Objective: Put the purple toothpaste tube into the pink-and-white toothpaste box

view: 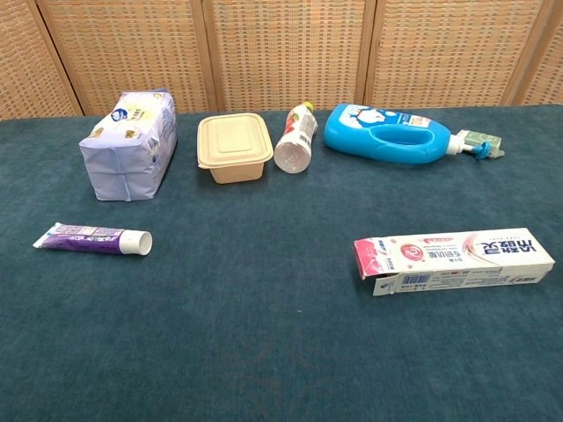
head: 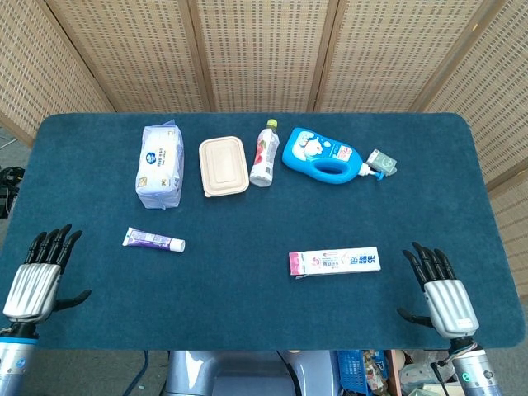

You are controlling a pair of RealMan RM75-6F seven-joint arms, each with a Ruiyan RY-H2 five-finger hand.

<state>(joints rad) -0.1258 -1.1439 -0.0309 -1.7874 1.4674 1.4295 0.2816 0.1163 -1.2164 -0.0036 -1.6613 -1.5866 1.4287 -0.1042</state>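
- Both of my hands hover above the near edge of the table (head: 247,322), palms down, fingers spread, holding nothing: my left hand (head: 37,276) at the near left corner, my right hand (head: 441,293) at the near right one. Neither shows in the chest view.
- Nearest my left hand, the purple toothpaste tube (head: 153,240) lies flat on the blue cloth, crimped tail to the left, white cap to the right, touching nothing.
- Behind it, along the far side, sit a tissue pack (head: 160,166), a beige lidded container (head: 223,166), a small bottle (head: 264,153) on its side and a blue detergent bottle (head: 323,155); all stand well apart from the tube.
- Further right, nearer my right hand, the pink-and-white toothpaste box (head: 334,262) lies flat; in the chest view its left, pink end looks open, with a flap showing.
- I judge the tube light, soft in the body and somewhat slick, so squeezing hard would dent it; I would pinch it across the middle or near the firmer cap shoulder.
- The box is likely thin card, easily crushed, so it wants a gentle steadying hold away from the open mouth.
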